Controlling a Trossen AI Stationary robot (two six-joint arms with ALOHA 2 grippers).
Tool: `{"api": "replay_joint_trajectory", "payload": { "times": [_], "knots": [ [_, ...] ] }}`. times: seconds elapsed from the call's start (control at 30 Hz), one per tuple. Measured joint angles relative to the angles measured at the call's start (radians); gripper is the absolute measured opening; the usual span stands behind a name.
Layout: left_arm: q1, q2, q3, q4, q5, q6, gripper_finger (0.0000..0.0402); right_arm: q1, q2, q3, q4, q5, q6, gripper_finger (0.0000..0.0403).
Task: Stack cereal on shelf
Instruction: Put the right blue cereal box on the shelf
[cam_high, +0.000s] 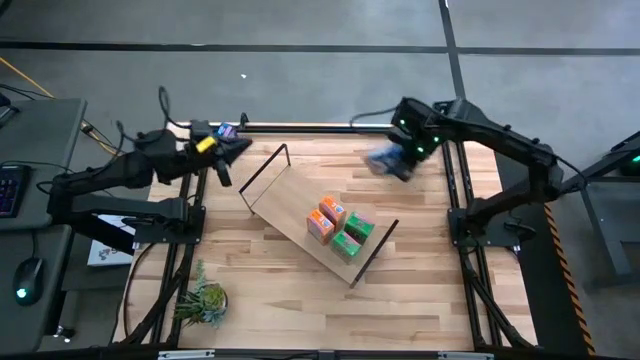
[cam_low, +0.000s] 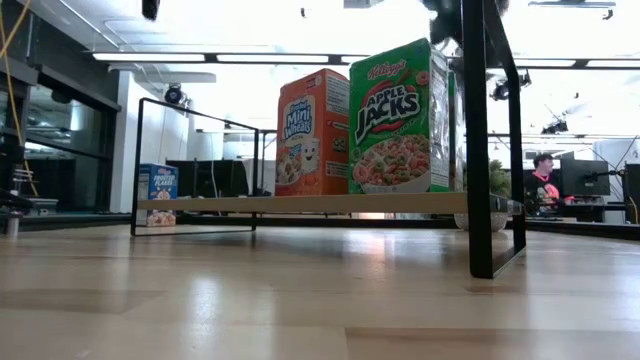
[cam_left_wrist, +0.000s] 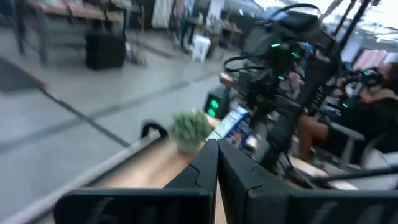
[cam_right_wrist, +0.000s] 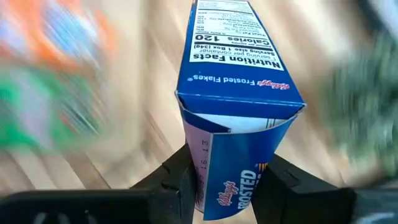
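The shelf (cam_high: 300, 205) is a light-wood board on black wire ends and lies slantwise mid-table. Two orange boxes (cam_high: 327, 218) and two green boxes (cam_high: 352, 235) stand on it, upright in the low view (cam_low: 312, 133) (cam_low: 400, 117). My right gripper (cam_high: 405, 160) is at the far right, shut on a blue Frosted Flakes box (cam_right_wrist: 239, 81). A second blue box (cam_low: 157, 195) stands on the table at the far left (cam_high: 224, 131). My left gripper (cam_high: 240, 150) is beside it, shut and empty. My right gripper pinches the blue box between its two fingers (cam_right_wrist: 180, 180) on two opposite faces, near the box's end closest to the wrist (cam_right_wrist: 233, 186). The box reaches forward past the fingertips, its Nutrition Facts panel (cam_right_wrist: 233, 43) toward the camera. The wall between the fingers bows outward.
A small potted plant (cam_high: 205, 300) stands near the table's near left corner. Another plant (cam_left_wrist: 189, 127) shows by the far edge close to my right arm. Black frame rails (cam_high: 460, 210) run along the table's sides.
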Motion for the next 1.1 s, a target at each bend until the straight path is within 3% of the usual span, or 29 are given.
{"api": "replay_joint_trajectory", "payload": {
  "times": [0.23, 0.47, 0.7, 1.1],
  "knots": [
    [0.000, 0.000, 0.078, -0.024, -0.070, 0.083, 0.0000, 0.227, 0.258, 0.438, 0.032, 0.111, 0.239, 0.0106],
    [0.000, 0.001, 0.078, -0.102, -0.078, 0.075, 0.0000, 0.346, 0.615, 0.852, -0.066, 0.098, 0.435, 0.0106],
    [0.000, 0.002, 0.078, -0.173, -0.079, 0.075, 0.0000, 0.356, 0.689, 0.676, 0.033, -0.106, 0.638, 0.0106],
    [0.000, 0.002, 0.078, -0.174, -0.082, 0.075, 0.0000, 0.355, 0.705, 0.657, 0.068, 0.020, 0.656, 0.0106]
  ]
}}
